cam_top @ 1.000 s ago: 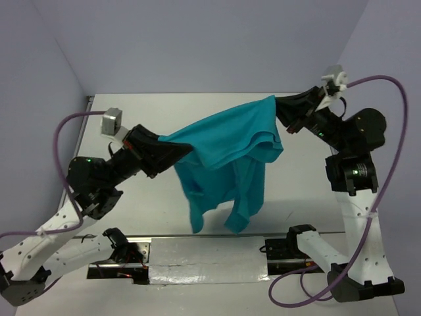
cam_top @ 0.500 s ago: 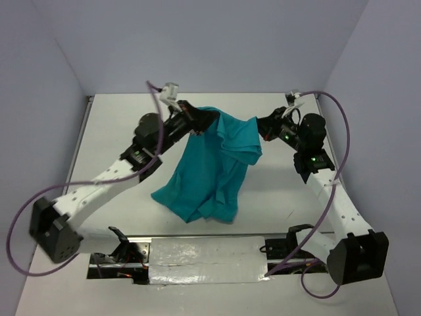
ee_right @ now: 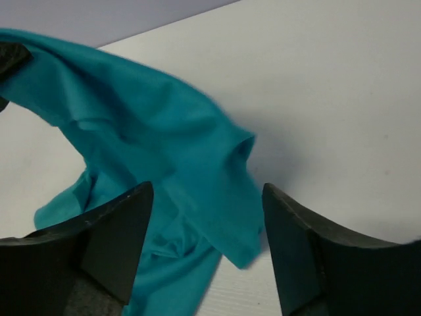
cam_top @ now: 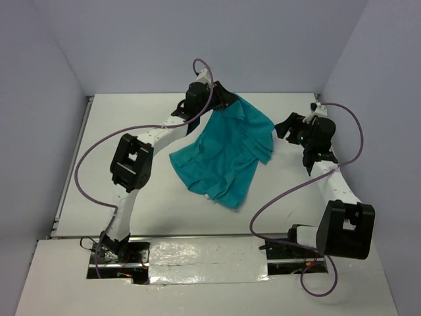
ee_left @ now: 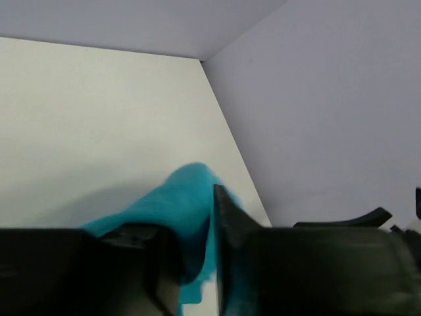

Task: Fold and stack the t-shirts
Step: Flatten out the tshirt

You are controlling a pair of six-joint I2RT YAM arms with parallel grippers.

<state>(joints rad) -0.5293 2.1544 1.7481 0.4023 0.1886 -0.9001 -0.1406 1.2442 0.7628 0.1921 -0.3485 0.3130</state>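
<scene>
Your teal t-shirt [cam_top: 220, 158] lies loosely spread and rumpled on the white surface [cam_top: 177, 214], a little past the middle toward the far side. Its near edge drapes flat, and its far corner is drawn up into a peak. That peak is where your left gripper [cam_top: 226, 100] has it. In the left wrist view the two dark fingers [ee_left: 227, 217] stand close together with a fold of the t-shirt [ee_left: 181, 197] between them, but this gripper [ee_left: 197, 227] is partly open and letting go of the cloth. Your left arm is stretched almost fully out from its base at the near left. It runs diagonally across the surface, with its elbow over the left half and its wrist up by the far edge, close to the back wall [cam_top: 197, 39]. The right side of the t-shirt bunches into folds that end just short of your right gripper [cam_top: 283, 126]. From the right wrist camera, that gripper [ee_right: 205, 192] has its fingers [ee_right: 118, 230] spread wide with nothing between them. The t-shirt [ee_right: 164, 151] and one sleeve opening lie on the surface beyond the tips, not touching them. Your right arm rises from its base at the near right, bends at the elbow along the right edge, and turns its wrist left, pointing the released gripper at the cloth.
</scene>
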